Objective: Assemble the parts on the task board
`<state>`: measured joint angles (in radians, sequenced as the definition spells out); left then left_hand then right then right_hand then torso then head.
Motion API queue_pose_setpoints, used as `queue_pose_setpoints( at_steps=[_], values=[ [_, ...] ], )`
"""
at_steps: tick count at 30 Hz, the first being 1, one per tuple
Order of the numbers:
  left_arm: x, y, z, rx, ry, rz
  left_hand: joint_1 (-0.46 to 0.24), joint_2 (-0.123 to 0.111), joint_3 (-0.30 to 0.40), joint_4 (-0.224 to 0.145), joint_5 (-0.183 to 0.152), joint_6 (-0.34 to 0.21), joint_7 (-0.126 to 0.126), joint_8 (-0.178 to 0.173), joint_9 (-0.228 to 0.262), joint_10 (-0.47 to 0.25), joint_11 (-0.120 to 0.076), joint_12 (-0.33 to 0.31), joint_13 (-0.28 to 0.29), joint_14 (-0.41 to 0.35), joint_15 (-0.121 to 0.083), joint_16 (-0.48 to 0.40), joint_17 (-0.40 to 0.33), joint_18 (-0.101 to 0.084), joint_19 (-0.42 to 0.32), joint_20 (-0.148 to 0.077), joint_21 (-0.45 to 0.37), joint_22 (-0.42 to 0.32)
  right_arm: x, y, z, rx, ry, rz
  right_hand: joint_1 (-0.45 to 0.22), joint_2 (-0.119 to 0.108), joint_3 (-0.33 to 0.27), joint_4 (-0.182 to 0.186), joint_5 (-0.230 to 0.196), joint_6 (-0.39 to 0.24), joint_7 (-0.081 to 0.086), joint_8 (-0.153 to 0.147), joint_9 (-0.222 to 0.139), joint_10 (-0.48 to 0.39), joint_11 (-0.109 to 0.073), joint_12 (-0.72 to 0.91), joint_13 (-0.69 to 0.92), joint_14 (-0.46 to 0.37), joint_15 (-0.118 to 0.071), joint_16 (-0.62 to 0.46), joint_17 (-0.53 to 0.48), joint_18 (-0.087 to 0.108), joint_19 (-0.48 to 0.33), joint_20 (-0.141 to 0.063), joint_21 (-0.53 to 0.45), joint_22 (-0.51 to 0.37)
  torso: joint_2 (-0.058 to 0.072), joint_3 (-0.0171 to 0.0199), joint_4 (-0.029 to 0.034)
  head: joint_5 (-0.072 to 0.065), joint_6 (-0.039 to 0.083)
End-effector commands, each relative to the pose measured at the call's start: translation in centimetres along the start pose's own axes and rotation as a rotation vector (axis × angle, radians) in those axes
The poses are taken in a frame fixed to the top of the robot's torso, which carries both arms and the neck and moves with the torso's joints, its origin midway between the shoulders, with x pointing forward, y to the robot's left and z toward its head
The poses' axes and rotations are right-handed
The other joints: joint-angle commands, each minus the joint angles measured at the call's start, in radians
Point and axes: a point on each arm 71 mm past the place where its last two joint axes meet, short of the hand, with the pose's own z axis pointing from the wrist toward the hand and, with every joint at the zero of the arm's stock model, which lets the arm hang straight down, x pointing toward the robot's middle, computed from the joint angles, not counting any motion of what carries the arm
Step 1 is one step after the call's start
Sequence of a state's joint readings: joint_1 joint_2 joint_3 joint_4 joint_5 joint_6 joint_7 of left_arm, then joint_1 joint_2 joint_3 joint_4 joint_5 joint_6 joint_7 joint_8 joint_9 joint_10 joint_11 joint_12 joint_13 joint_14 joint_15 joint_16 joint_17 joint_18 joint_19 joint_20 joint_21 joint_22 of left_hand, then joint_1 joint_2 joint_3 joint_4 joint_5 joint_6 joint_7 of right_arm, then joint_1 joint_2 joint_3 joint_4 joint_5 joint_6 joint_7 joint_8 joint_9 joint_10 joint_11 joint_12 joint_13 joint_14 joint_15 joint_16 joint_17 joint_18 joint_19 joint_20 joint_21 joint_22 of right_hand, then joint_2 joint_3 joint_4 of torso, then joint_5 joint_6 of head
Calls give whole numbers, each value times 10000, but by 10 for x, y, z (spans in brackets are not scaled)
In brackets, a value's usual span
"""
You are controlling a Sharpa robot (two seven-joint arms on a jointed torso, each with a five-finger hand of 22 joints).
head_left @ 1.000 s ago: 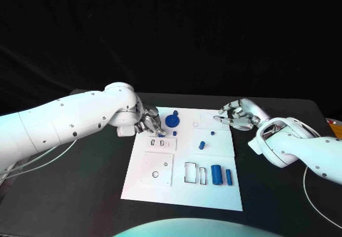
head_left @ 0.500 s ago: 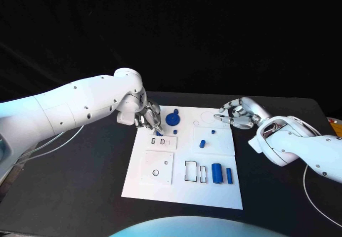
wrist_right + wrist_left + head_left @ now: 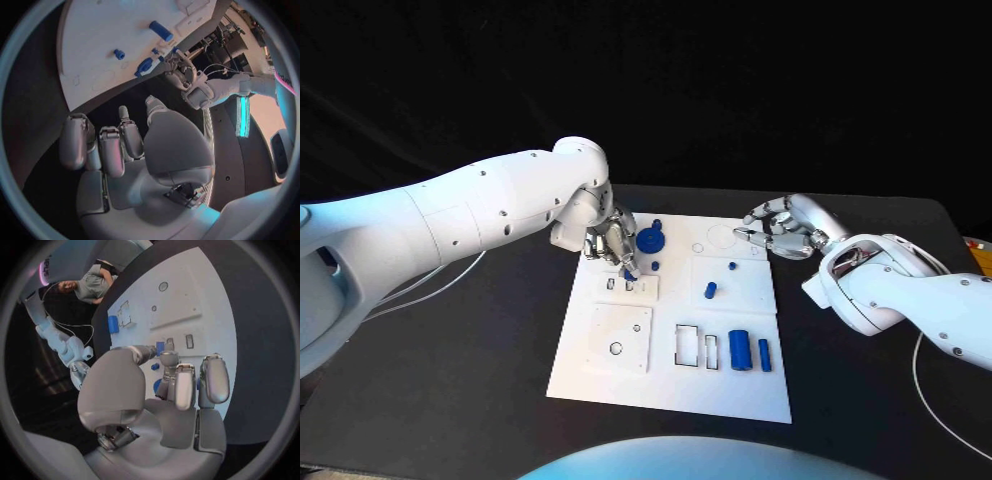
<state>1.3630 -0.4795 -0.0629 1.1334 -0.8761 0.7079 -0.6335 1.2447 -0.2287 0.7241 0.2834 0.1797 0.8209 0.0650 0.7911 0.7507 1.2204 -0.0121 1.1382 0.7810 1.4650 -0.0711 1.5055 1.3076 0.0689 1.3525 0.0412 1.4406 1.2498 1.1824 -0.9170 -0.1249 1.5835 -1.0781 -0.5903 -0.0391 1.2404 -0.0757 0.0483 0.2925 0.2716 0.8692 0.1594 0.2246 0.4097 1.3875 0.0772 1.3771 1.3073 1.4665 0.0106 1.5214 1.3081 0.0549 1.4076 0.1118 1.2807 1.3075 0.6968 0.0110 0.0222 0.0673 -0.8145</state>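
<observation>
On the near end of the white task board (image 3: pixel 668 385), which lies mid-worktop (image 3: pixel 459 400), two blue cylinders (image 3: pixel 737 353) lie side by side next to rectangular cut-outs. Farther up lie one short blue peg (image 3: pixel 710 292) and one smaller stud (image 3: pixel 731 268). Beyond, the left hand (image 3: pixel 612 243) pinches a small blue part (image 3: pixel 630 273) over the slotted block, beside one blue gear (image 3: pixel 649 241). The right hand (image 3: pixel 780 229) hovers at the board's far right corner, fingers curled around nothing.

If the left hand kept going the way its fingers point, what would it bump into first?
Probably the small raised block with two slots on the task board, just under the left hand, whose fingertips pinch a small blue part; depth is unclear.
</observation>
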Motion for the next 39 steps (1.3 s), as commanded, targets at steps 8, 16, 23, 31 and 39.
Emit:
queue_pose_setpoints(
  at_steps=[8,16,23,31,39],
  values=[
    [0,-11,4,-196,71,455,77,87,1485,-1812,-25,77,4,-152,-10,54,23,-15,85,662,47,-22,1282,14,12,56,16,55,-7,6,0,-712,-1133,786,675,198,-92,-17,649,-321,-2,285,-106,-3569,-34,-5091,-4466,-981,-119,-3326,-4134,1218,-2964,-44,-5957,-3111,1,-1,5,-24,-67],
    [0,-13,6,-349,132,690,149,115,1146,-1965,-95,159,29,-440,-108,119,42,0,137,660,63,-21,1281,9,23,71,24,86,-11,8,0,-967,-1689,1292,908,170,237,-4,985,-444,130,412,-246,-3661,116,-7646,-6932,-2135,55,-7408,-7098,1268,-3369,120,-8310,-4922,-9,-4,6,-23,-91],
    [0,-13,9,-488,243,823,177,142,1037,-2006,-135,201,38,-550,-147,137,50,1,158,659,70,-20,1282,5,34,77,30,107,-12,10,-1,-1152,-1932,1601,946,16,590,-17,1364,-684,397,447,-308,-4239,438,-8791,-8196,-2789,406,-9294,-7425,1240,-3838,448,-9508,-5922,-6,-4,7,-14,-108],
    [0,-11,11,-580,240,814,285,267,733,-2133,-237,202,105,-963,-303,218,99,52,244,660,105,-14,1289,3,37,102,30,122,-13,11,-1,-1308,-1995,1823,976,-120,982,-30,1483,-846,702,632,-377,-4481,832,-9891,-9929,-4206,962,-11732,-8408,1218,-4816,989,-10944,-7187,-11,-1,17,-9,-125],
    [2,-9,11,-610,353,855,311,331,659,-2159,-217,229,121,-1058,-336,256,113,100,328,663,119,-9,1297,0,45,116,33,135,-13,11,-1,-1367,-2048,1890,965,-203,1100,-39,1535,-983,757,704,-446,-4402,893,-10085,-10633,-4117,1031,-12296,-8758,1266,-4771,1124,-11260,-7664,-12,1,14,-7,-133]
  ],
)
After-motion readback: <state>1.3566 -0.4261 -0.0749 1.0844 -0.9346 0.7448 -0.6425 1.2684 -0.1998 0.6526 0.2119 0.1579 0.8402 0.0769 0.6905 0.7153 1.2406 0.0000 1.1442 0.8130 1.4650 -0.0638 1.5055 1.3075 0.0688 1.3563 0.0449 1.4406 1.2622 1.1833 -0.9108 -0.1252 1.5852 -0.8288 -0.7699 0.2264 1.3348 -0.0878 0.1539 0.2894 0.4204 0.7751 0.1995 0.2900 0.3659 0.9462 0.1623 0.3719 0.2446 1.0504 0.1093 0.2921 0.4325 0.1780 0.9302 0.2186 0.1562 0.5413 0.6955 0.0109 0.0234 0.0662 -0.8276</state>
